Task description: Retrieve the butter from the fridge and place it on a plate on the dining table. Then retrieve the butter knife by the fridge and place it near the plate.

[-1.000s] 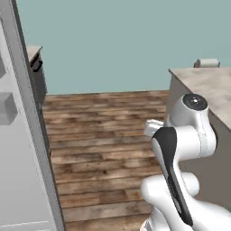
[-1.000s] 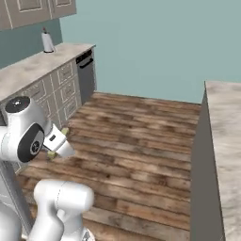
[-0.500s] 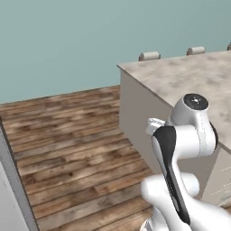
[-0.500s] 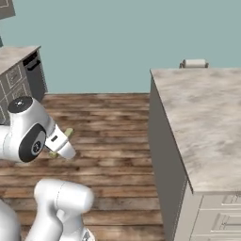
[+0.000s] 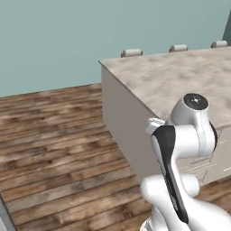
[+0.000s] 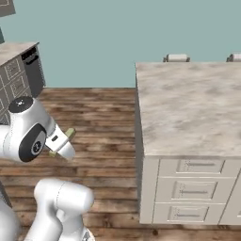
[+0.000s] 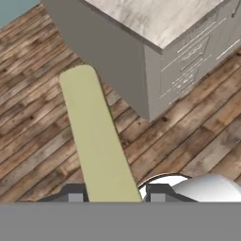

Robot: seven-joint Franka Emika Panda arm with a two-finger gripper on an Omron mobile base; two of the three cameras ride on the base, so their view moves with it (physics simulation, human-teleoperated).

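A pale yellow stick, the butter [image 7: 94, 136], runs up from between my two dark finger tips in the hand view, and my gripper [image 7: 115, 193] is shut on it. From the right base view the gripper [image 6: 63, 142] hangs at the arm's side over the wood floor, with an end of the butter [image 6: 70, 133] poking out. The dining table [image 6: 188, 108] with its marbled top stands to the right, apart from the gripper; its top [image 5: 180, 76] also rises behind the arm. The plate, the fridge and the butter knife are out of view.
Cream stools [image 5: 131, 53] line the table's far edge against a teal wall. Drawers [image 6: 188, 188] face me in the table's near end. A cream cabinet counter [image 6: 14, 49] with a dark appliance stands at the far left. Wood floor [image 5: 54, 135] lies between.
The whole picture has swung as the base turned: the grey door edge has almost left the left base view and the dining table has come closer. The gripper still holds the butter.
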